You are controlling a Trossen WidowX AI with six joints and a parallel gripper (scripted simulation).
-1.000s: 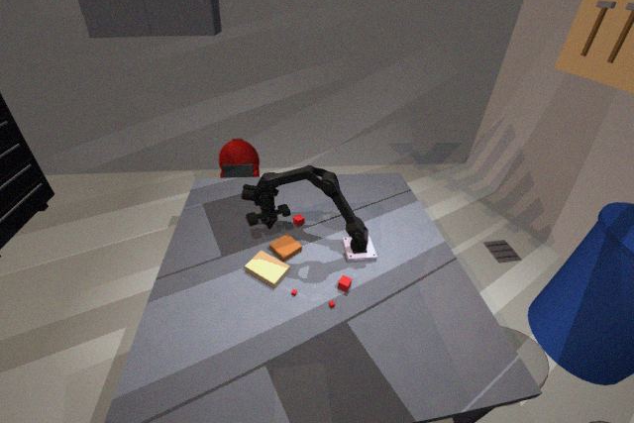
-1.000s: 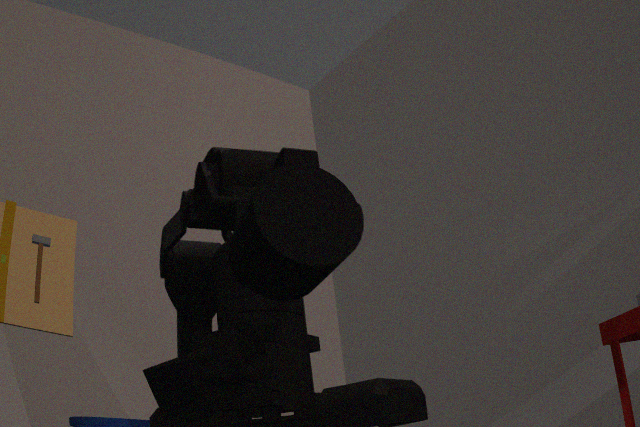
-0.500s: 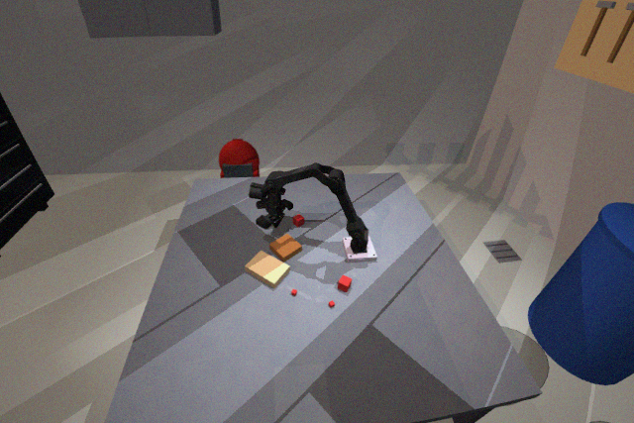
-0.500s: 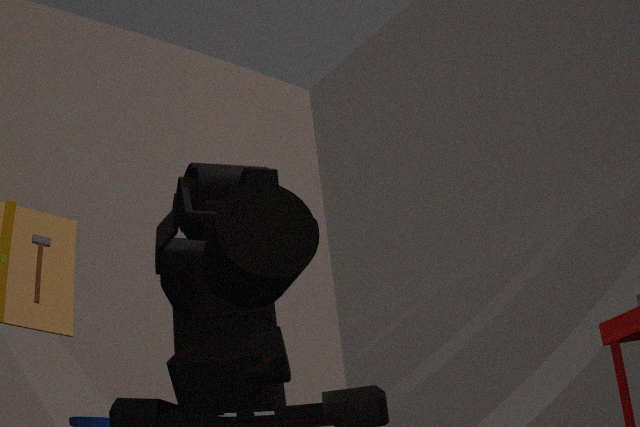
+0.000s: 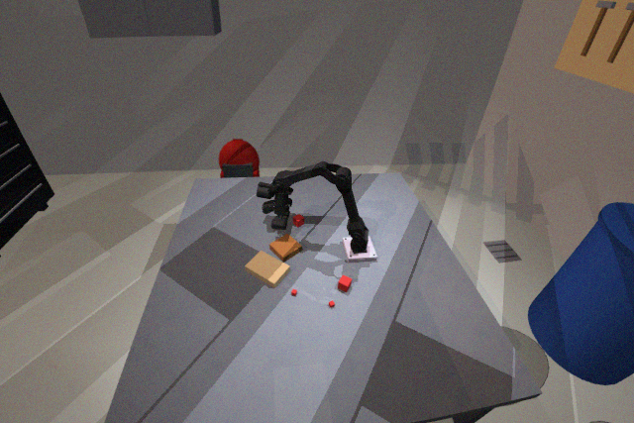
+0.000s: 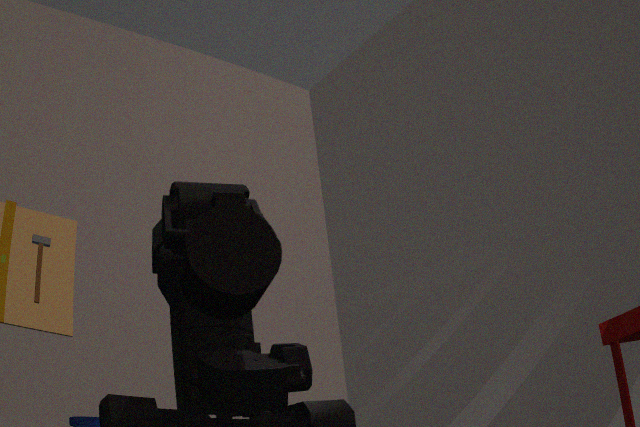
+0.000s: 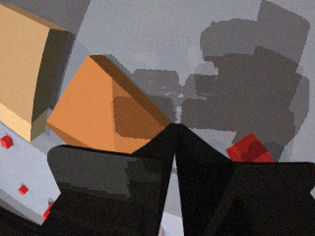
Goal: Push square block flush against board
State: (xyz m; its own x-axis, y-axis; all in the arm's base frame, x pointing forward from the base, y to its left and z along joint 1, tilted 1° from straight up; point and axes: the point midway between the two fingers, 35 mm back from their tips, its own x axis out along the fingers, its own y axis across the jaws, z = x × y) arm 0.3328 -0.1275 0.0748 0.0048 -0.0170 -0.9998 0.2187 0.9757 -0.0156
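Observation:
The orange square block (image 5: 283,249) (image 7: 84,103) lies on the table beside the tan board (image 5: 265,266) (image 7: 20,59). The block is turned relative to the board. In the wrist view one block corner points at the board's long side, with a narrow gap or at most corner contact; no whole side is flush. My gripper (image 5: 282,222) (image 7: 175,129) is shut and empty. Its tips appear just off the block's corner farthest from the board in the wrist view; their height is hard to tell. The exterior view shows mostly the dark arm, with no block or board.
A red cube (image 5: 298,220) (image 7: 251,147) lies close to the gripper. Another red cube (image 5: 344,283) and two tiny red cubes (image 5: 293,292) (image 5: 331,304) lie on the board's near and right side. The arm's white base plate (image 5: 366,257) is right of the block.

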